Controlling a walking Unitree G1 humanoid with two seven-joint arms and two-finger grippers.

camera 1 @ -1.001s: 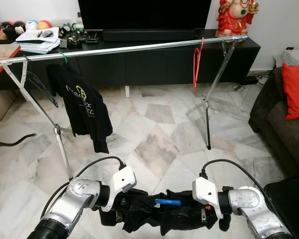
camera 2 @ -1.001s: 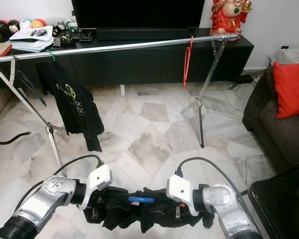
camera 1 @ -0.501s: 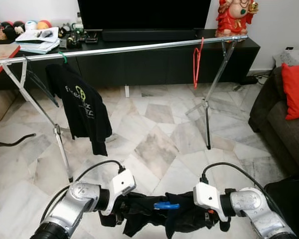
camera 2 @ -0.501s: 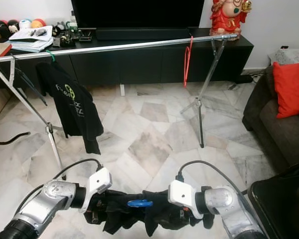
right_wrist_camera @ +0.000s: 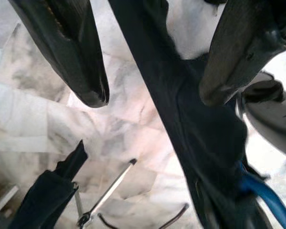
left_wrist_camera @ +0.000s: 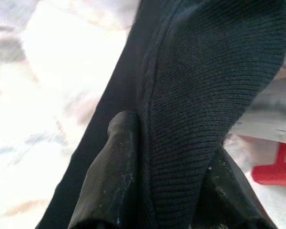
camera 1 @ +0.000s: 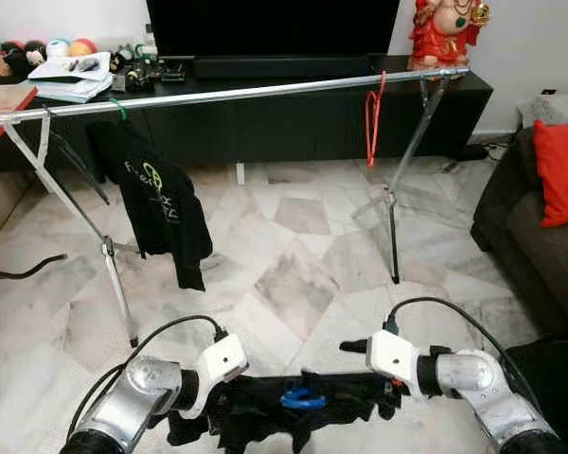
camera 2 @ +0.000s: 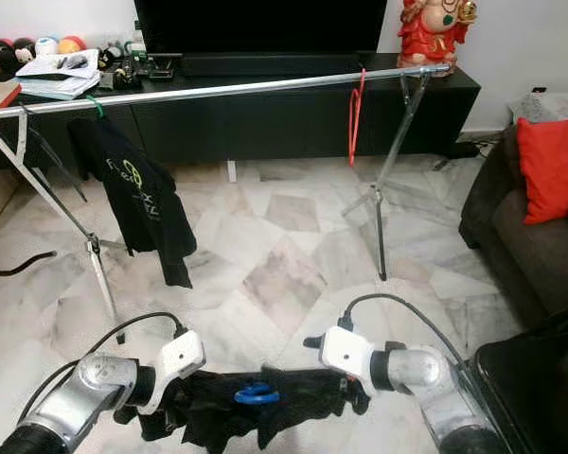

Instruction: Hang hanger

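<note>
Right gripper has opened off the black garment, now sagging

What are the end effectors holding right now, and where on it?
The left end effector pinches the black garment's left end; the right end effector is open around it.

Pale grey-and-white marble tile floor is spread across room. Silver metal clothes rail is carried on crossed tripod legs planted on floor. Black T-shirt with green print is hung from rail at left end; red plastic hanger is hung near right end. Long black TV cabinet is stood on floor behind rail. Dark sofa with red cushion is set at right.
</note>
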